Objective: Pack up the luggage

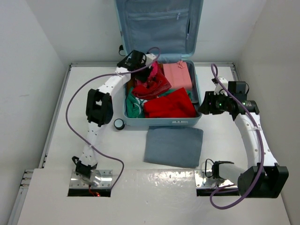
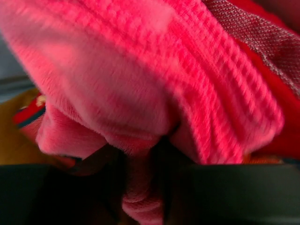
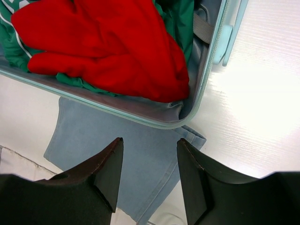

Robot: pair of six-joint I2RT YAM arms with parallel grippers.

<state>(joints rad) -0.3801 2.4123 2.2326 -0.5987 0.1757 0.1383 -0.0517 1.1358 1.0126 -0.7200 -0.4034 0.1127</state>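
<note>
- The luggage (image 1: 161,123) lay open at the centre of the table (image 1: 56,140), lid (image 1: 159,23) upright.
- Left gripper (image 2: 140,187): pink garment (image 2: 140,70) lay between the jaws; clamping could not be determined. Fabric could snag and lift out.
- Right gripper (image 3: 149,173) stood apart, empty.

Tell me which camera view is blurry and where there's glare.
Left wrist view: blurred, the pink knit garment fills it too close to focus, and the frame's bottom is dark. Right wrist view: sharp on the red garment, but glare washes out the table at right. Top external view: evenly lit, with shine on the near table edge.
</note>
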